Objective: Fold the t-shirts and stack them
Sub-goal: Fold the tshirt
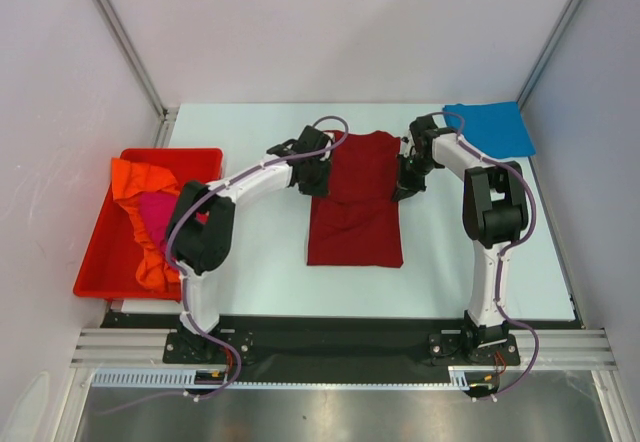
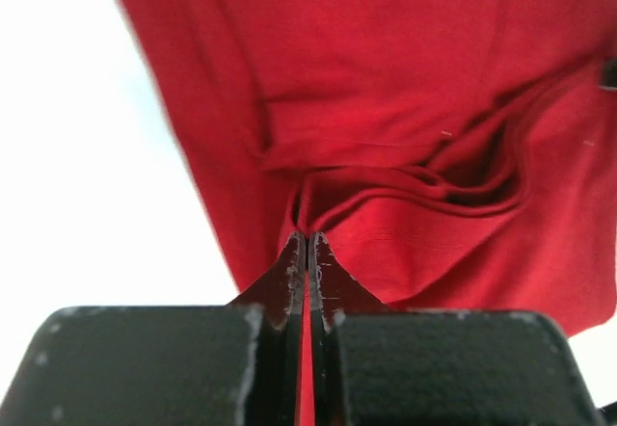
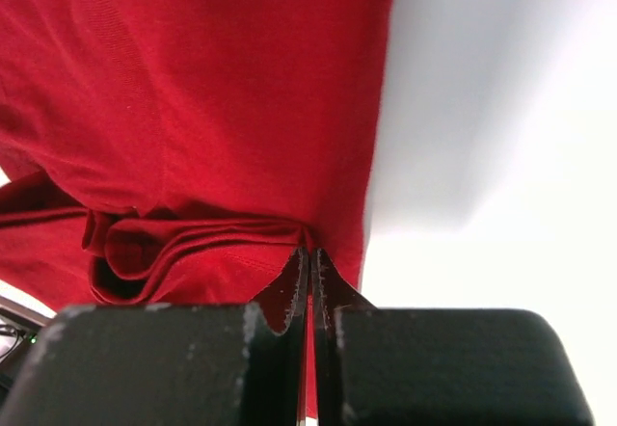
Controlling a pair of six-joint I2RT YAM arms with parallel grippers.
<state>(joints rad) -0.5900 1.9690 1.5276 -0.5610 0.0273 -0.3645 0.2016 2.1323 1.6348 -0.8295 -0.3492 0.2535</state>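
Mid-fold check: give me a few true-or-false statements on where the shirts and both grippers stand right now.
1. The left gripper and the right gripper are each shut on the dark red t-shirt. True.
2. The blue t-shirt lies in the red bin. False: it lies on the table, at the far right corner.
3. The orange t-shirt is in the red bin. True.
4. The dark red t-shirt is stacked on the blue t-shirt. False: they lie apart.
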